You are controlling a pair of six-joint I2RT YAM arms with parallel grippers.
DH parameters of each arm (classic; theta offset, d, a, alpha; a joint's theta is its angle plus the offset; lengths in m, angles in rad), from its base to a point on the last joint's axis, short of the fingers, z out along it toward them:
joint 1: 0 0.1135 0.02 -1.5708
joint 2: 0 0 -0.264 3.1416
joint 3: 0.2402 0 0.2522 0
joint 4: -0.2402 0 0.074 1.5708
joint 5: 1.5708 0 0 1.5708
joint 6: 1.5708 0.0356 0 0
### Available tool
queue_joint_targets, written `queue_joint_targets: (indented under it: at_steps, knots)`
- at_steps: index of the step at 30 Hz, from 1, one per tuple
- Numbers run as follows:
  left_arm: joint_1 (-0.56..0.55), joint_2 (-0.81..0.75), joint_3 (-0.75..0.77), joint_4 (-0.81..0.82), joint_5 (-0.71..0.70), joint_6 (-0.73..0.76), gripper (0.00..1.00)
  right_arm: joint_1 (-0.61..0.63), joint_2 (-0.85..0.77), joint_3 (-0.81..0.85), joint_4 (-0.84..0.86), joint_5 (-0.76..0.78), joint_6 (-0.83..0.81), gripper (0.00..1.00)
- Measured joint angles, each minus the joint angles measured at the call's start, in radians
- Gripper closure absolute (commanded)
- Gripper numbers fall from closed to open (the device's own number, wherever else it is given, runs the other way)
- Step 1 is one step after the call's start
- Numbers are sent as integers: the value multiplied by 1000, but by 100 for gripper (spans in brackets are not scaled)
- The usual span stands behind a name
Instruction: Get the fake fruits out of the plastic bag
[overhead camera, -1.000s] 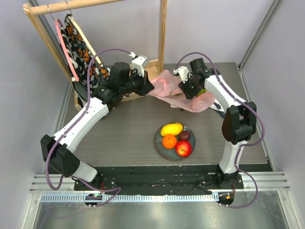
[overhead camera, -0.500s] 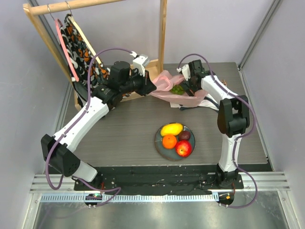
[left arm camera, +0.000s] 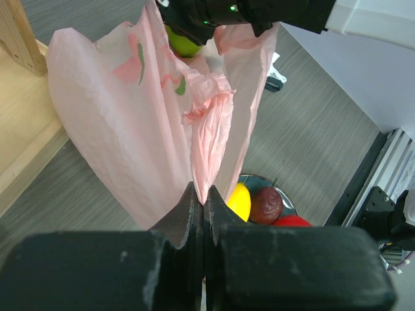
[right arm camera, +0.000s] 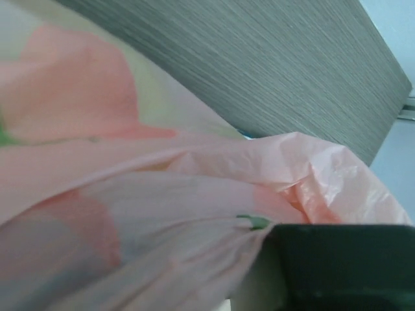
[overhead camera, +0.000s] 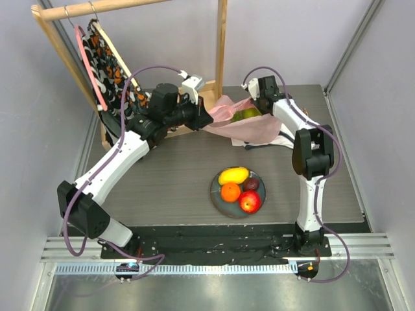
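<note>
The pink plastic bag (overhead camera: 243, 126) hangs stretched between my two arms at the back of the table. My left gripper (overhead camera: 204, 117) is shut on a bunched edge of the bag (left arm camera: 202, 194). My right gripper (overhead camera: 254, 109) reaches into the bag's mouth, its fingers still slightly open near a green fruit (overhead camera: 247, 115) (left arm camera: 181, 44). In the right wrist view pink plastic (right arm camera: 162, 194) fills the picture and only one black finger (right arm camera: 337, 265) shows. A mango (overhead camera: 233, 175), an orange (overhead camera: 230, 192), a dark purple fruit (overhead camera: 251, 184) and a red apple (overhead camera: 249, 202) lie on the plate (overhead camera: 216, 201).
A wooden rack (overhead camera: 221, 45) stands at the back, with a patterned cloth (overhead camera: 113, 71) on a hanger to the left. Its wooden base (left arm camera: 19, 110) lies just beside the bag. A white-and-dark cloth (overhead camera: 285, 138) peeks out under the bag's right side.
My right gripper has moved back towards the bag's mouth and partly closed. The bag still hangs from my left gripper. The left arm has held still.
</note>
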Motion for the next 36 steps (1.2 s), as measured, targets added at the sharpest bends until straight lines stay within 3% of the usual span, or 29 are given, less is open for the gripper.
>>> queue_joint_targets:
  at_steps: [5, 12, 18, 25, 30, 36]
  knots:
    - [0, 19, 1, 6, 0, -2, 100, -15, -139, -140, -49, -136, 10, 79]
    - [0, 71, 8, 10, 0, -11, 100, -26, -523, -332, -185, -439, 48, 76]
    - [-6, 80, 10, 16, 0, -12, 100, -23, -734, -386, -266, -665, 99, 76]
    - [-15, 80, 10, 19, 0, -11, 100, -8, -753, -386, -326, -737, 142, 63]
    - [-20, 77, 7, 23, 1, -12, 100, 6, -711, -386, -239, -666, 193, 64]
    - [-21, 24, -20, 22, 5, -12, 100, 10, -549, -444, -127, -519, 168, 69]
